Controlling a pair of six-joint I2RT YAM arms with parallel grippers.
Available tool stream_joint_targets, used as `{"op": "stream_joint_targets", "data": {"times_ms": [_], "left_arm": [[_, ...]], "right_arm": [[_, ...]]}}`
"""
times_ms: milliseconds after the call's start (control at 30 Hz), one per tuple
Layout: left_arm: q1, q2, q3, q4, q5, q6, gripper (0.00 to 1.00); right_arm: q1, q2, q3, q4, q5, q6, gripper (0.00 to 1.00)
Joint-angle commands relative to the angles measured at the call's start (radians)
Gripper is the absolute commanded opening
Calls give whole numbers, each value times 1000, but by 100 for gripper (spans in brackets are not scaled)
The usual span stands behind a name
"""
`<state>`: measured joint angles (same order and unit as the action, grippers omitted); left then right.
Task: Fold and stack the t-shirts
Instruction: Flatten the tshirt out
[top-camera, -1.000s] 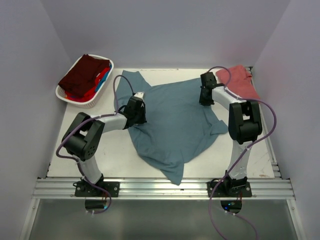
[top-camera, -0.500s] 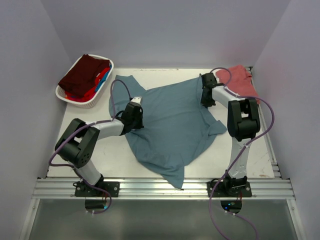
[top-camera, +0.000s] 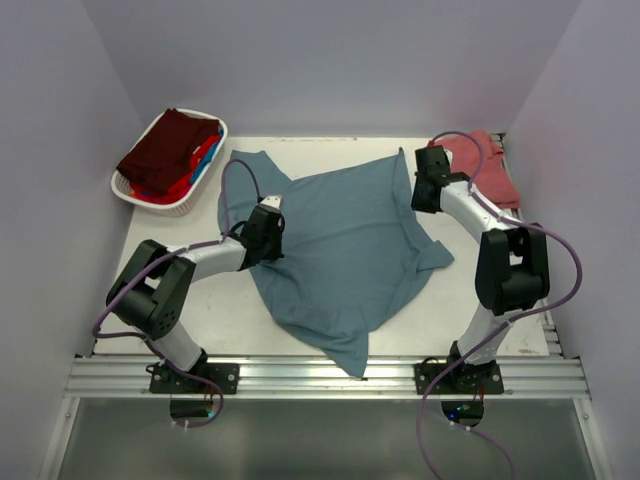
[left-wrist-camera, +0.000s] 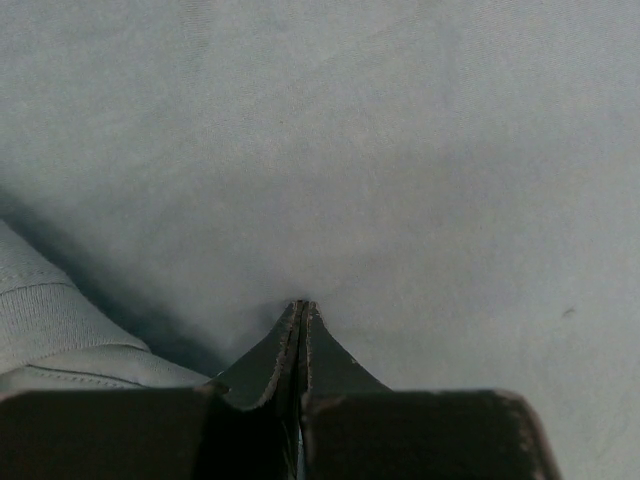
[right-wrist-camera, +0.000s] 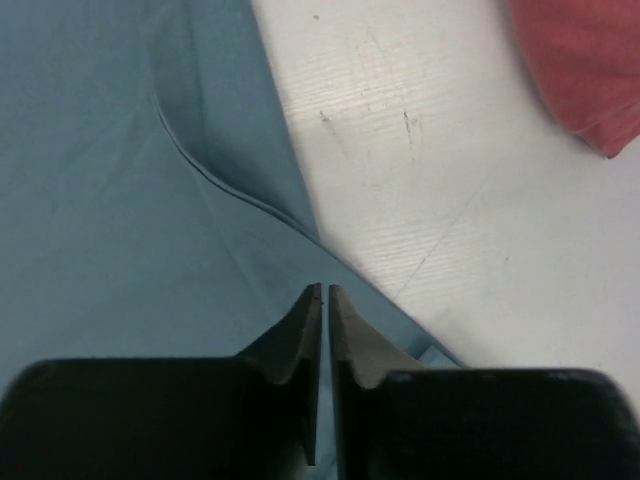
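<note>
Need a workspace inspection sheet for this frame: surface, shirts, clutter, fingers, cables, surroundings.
Surface: white table, scuffed.
Job's things: teal-blue t-shirt spread rumpled mid-table, unfolded; salmon-red t-shirt at the far-right corner; dark maroon t-shirt atop blue and red cloth in the basket.
Clutter: white basket at the far-left corner.
Grippers: left gripper shut, fingers seemingly pinching the teal-blue t-shirt; right gripper slightly open, empty, over that shirt's edge.
Cables: purple cables looped along both arms; one arches over the teal-blue t-shirt.
Surroundings: lavender walls; metal rail at the near edge.
</note>
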<state>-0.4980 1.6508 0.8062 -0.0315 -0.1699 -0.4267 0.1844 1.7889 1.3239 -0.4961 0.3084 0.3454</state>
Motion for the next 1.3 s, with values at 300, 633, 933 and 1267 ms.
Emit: {"op": "stream_joint_targets", "data": {"times_ms": [300,633,933,1267], "left_arm": [[3,-82,37,-22,-34,22,0],[3,-77,24,-7,-37,16,0],[3,-98,-4,-21,-59,19,0],[3,-111,-53,-38,-83,29,0]], "right_arm": [[-3,10,-72,-42,6,27,48],[-7,105,-55,7,-86,32,44],[-20,156,-28,7,33,61,0],[-40,44,-84,-42,267,121,0]]}}
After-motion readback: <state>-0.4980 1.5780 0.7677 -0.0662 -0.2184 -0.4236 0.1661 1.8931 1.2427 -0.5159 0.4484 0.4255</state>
